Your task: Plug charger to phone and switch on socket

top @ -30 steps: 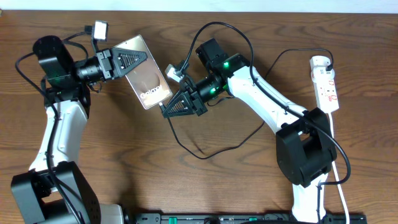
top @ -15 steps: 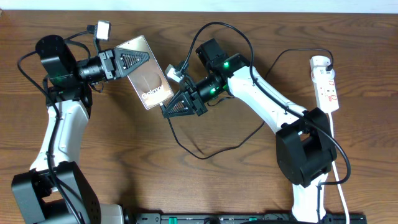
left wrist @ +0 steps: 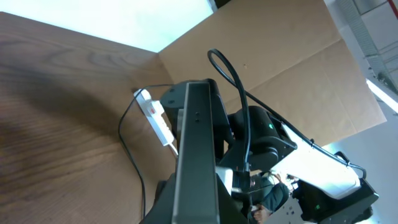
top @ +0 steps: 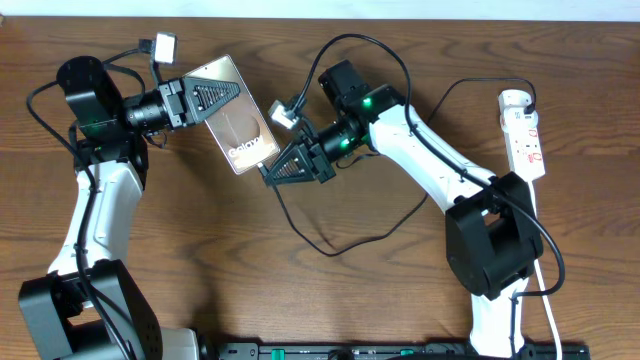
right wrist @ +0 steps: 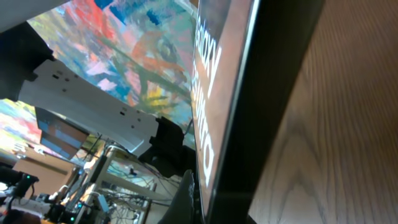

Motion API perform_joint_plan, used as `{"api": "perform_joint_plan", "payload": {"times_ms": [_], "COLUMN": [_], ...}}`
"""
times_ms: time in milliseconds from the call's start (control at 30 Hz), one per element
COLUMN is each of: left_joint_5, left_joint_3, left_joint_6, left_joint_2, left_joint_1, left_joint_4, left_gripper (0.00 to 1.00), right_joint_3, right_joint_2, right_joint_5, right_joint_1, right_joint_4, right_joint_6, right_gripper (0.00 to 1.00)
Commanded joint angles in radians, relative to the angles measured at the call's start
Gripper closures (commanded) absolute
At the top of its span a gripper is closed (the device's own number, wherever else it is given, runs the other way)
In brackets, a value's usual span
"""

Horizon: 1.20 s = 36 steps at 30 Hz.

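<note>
The phone (top: pixel 240 125) is held up off the table, tilted, its "Galaxy" lettering facing up. My left gripper (top: pixel 225 95) is shut on its upper end. In the left wrist view the phone (left wrist: pixel 198 143) runs edge-on away from my left gripper (left wrist: pixel 198 211). My right gripper (top: pixel 270 175) is shut at the phone's lower end, and the thin black charger (top: pixel 325 248) trails from its fingertips in a loop across the table. The plug tip is hidden. In the right wrist view the phone (right wrist: pixel 217 93) runs edge-on through the middle of the frame. The white socket (top: pixel 525 135) lies at the far right.
The socket's white cord (top: pixel 545 260) runs down the right edge past the right arm's base (top: pixel 490 245). Black camera cables arch above the right arm (top: pixel 345 42) and near the left arm (top: pixel 135 55). A dark rail (top: pixel 380 350) lines the table's front edge.
The right gripper has edged slightly up and to the right along the phone's lower end. The left gripper and the phone have stayed almost still.
</note>
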Motion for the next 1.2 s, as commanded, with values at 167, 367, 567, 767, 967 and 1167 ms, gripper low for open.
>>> {"api": "perform_joint_plan", "payload": {"times_ms": [167,367,567,767,967,1167], "left_joint_5": [0.036,0.036,0.036,0.036,0.036,0.036], "left_joint_3": [0.007,0.007,0.007,0.007,0.007,0.007], "left_joint_6": [0.029,0.032,0.032,0.041,0.044,0.043], "left_joint_2": [-0.003,-0.003,-0.003,-0.003,-0.003,-0.003], "left_joint_1": [-0.008,-0.008,-0.008,-0.008,-0.008,-0.008], "left_joint_4": [0.004,0.004,0.004,0.004,0.004,0.003], "left_gripper": [0.93,0.93,0.93,0.93,0.92,0.93], "right_joint_3": [0.002,0.002,0.002,0.002,0.002,0.002], "right_joint_2": [-0.031,-0.031,-0.031,-0.031,-0.031,-0.031], "right_joint_5": [-0.087,-0.113,-0.120,-0.120,-0.120,-0.120], "right_joint_1": [-0.017,-0.017,-0.013,-0.010,-0.010,-0.010], "right_joint_4": [0.006,0.015,0.121,0.232,0.305,0.317], "right_joint_6": [0.008,0.010,0.117,0.225,0.293,0.297], "right_gripper": [0.99,0.99,0.99,0.99,0.99,0.99]}}
